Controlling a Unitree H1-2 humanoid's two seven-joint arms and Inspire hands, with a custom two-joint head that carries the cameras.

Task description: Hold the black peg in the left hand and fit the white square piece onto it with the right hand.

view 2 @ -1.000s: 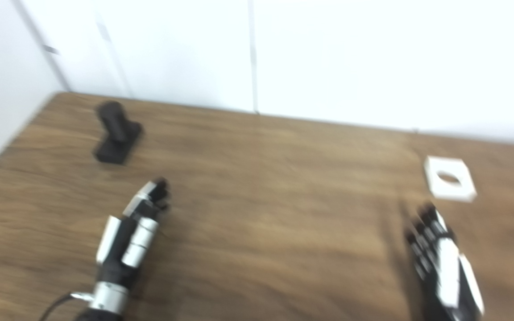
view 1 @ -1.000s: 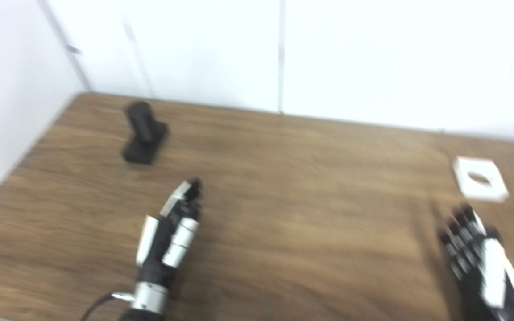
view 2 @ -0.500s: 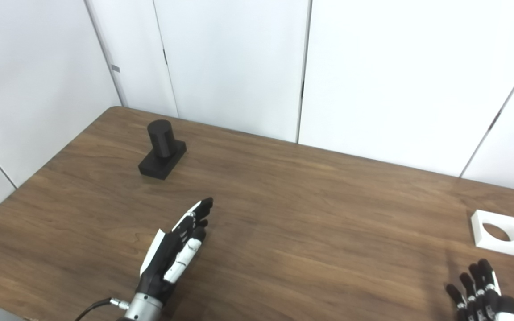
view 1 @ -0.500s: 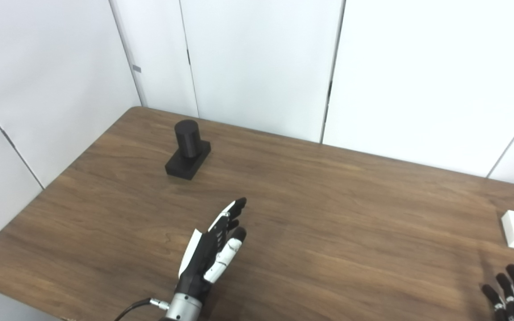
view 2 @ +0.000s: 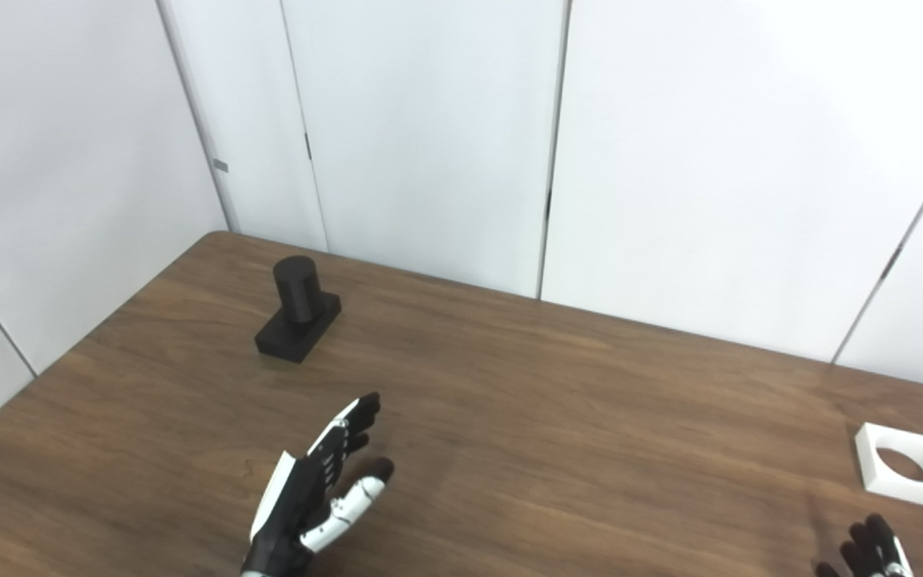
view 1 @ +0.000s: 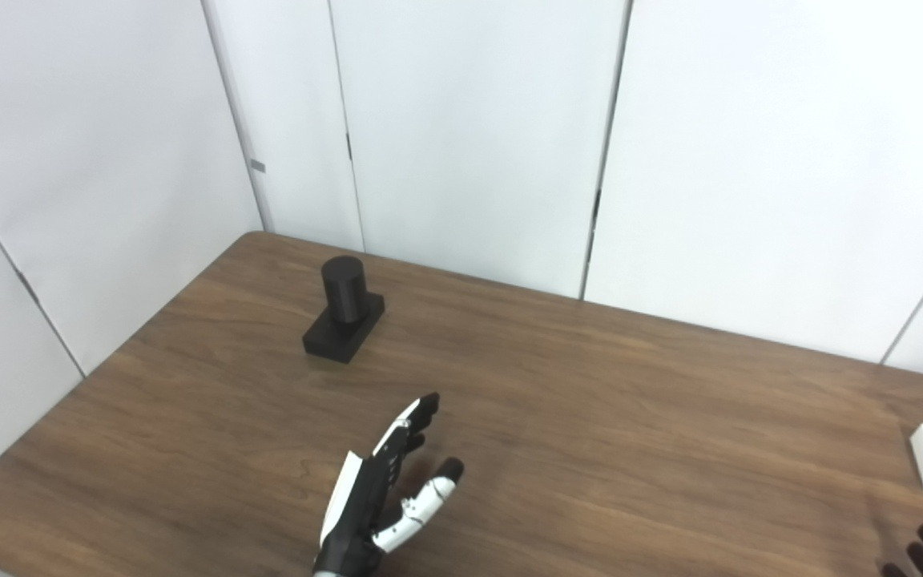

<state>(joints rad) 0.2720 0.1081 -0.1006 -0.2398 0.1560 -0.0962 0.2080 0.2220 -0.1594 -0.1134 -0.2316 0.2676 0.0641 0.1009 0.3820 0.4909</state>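
the black peg (view 1: 344, 319), a short upright cylinder on a rectangular base, stands on the wooden table (view 1: 590, 417) near its far left corner. my left hand (view 1: 385, 497) is above the table's near-centre area, well apart from the peg, fingers extended and spread, thumb out to the side, holding nothing. the white square piece (view 2: 904, 465), with a round hole through it, lies flat near the table's right edge. my right hand (view 2: 870, 553) shows only fingertips at the bottom edge, near the piece but not touching it; i cannot tell how far its fingers are spread.
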